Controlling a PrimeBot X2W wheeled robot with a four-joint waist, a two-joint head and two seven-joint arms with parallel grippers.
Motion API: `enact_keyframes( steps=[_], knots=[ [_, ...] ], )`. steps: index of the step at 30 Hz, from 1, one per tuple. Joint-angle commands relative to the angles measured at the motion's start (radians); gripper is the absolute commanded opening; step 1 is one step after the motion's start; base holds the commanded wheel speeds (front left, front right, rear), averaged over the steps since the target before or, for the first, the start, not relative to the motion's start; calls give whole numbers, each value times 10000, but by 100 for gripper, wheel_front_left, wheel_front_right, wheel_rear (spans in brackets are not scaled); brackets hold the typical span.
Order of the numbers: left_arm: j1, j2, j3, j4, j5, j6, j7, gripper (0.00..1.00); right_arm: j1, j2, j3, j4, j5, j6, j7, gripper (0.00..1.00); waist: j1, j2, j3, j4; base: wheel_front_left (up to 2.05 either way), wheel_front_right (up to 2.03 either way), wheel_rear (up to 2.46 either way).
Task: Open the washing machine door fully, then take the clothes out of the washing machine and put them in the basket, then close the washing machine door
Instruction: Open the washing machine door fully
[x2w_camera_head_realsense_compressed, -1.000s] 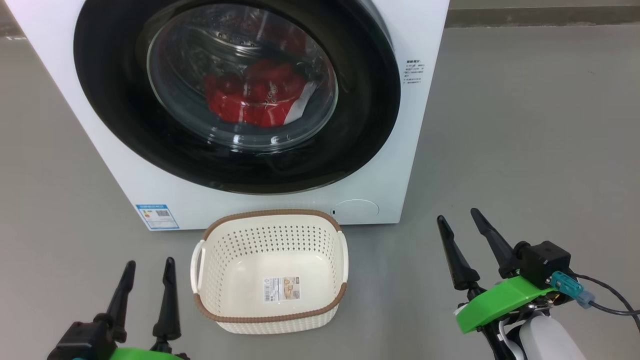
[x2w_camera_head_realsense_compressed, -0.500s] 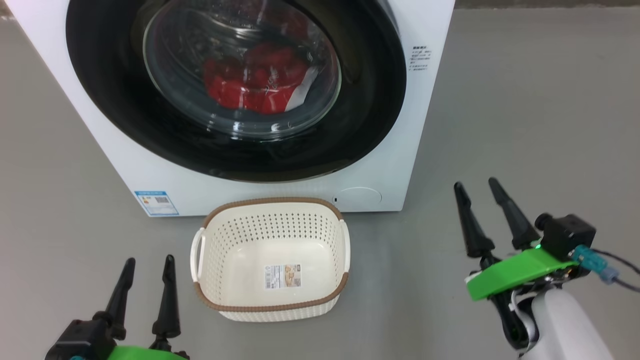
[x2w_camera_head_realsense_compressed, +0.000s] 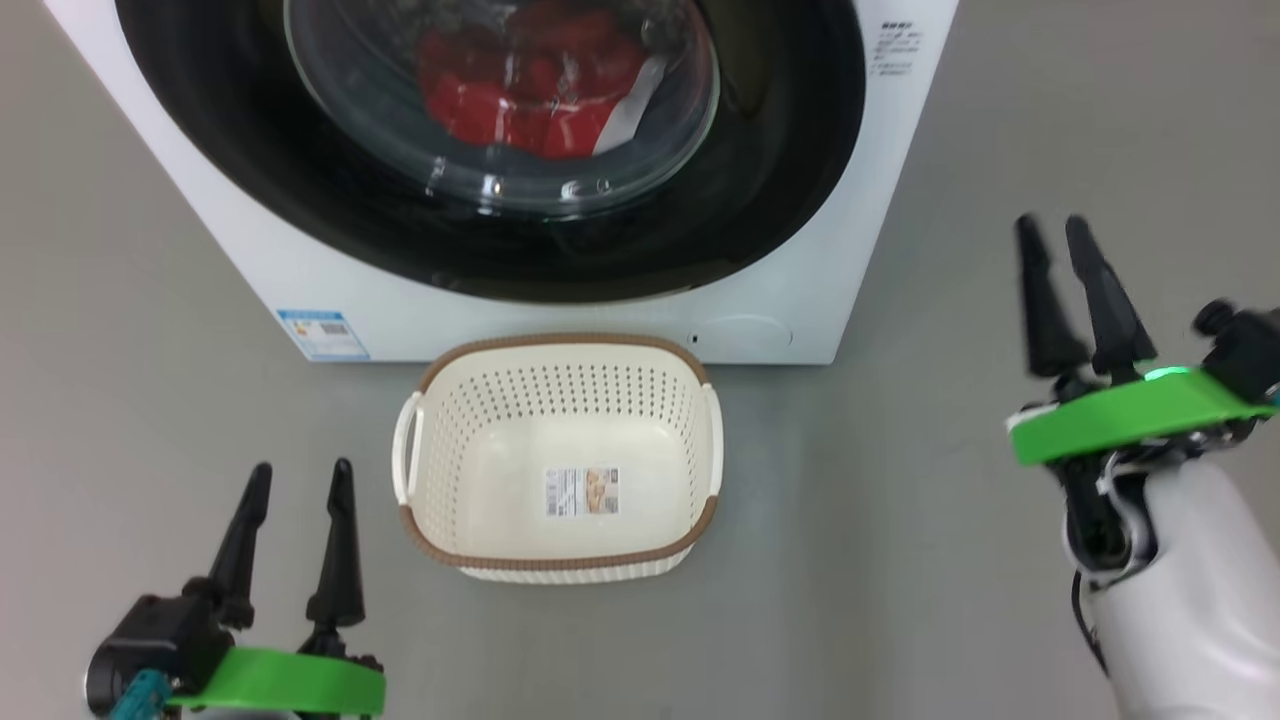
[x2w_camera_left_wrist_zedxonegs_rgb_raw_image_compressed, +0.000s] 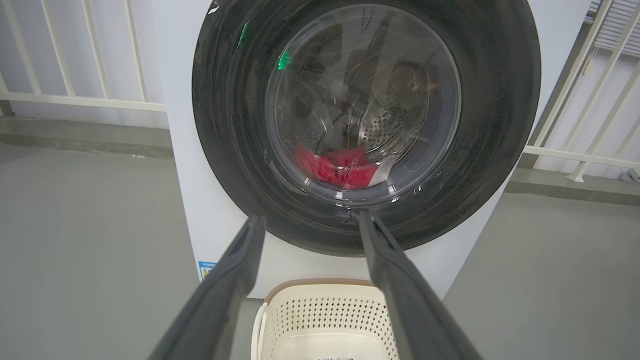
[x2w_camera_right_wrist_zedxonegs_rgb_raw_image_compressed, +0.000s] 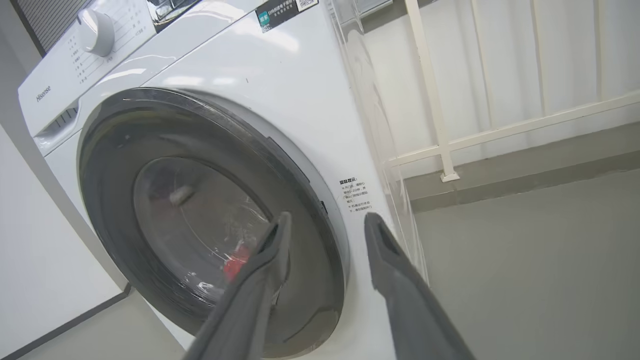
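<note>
At lower left the left tool (x2w_camera_head_realsense_compressed: 302, 468) hangs above the grey floor (x2w_camera_head_realsense_compressed: 900, 500), its two dark fingers parted at a moderate width and holding nothing; its wrist is cut off by the bottom edge of the head view. The washing machine (x2w_camera_head_realsense_compressed: 300, 280) stands ahead, with its top out of the head view and a small blue label (x2w_camera_head_realsense_compressed: 322, 333) at its lower left corner, the print too small to read. The washing machine door (x2w_camera_head_realsense_compressed: 790, 150) lies shut against the white front; its upper part is cropped. Through the glass the red clothes (x2w_camera_head_realsense_compressed: 510, 100) lie low in the drum, broken up by glare, so single garments cannot be told apart. The basket (x2w_camera_head_realsense_compressed: 560, 345) sits on the floor just in front of the machine, below the door, with only a paper label (x2w_camera_head_realsense_compressed: 582, 491) on its bottom. At right the right tool (x2w_camera_head_realsense_compressed: 1050, 225) is raised beside the machine, apart from it, slightly blurred; its fingers stand narrowly parted and empty.
</note>
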Motion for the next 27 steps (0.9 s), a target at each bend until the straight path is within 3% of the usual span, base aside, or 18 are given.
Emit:
enact_keyframes(
  steps=[1, 10, 27],
  knots=[
    [-476, 111, 273, -290, 50, -57, -95, 100, -493, -129, 164, -111, 552, 16, -118, 0, 0, 0, 450, 238, 0, 0, 0],
    [-960, 85, 207, -356, 0, -101, -95, 100, -1925, -931, 678, 844, 3575, 16, 103, 0, 0, 0, 1287, 492, 0, 0, 0],
    [-1651, 39, -145, -284, -186, -164, -95, 100, -4653, -2575, 1399, 1932, 8467, 16, 3243, 0, 0, 0, 2278, 1042, 0, 0, 0]
  ],
)
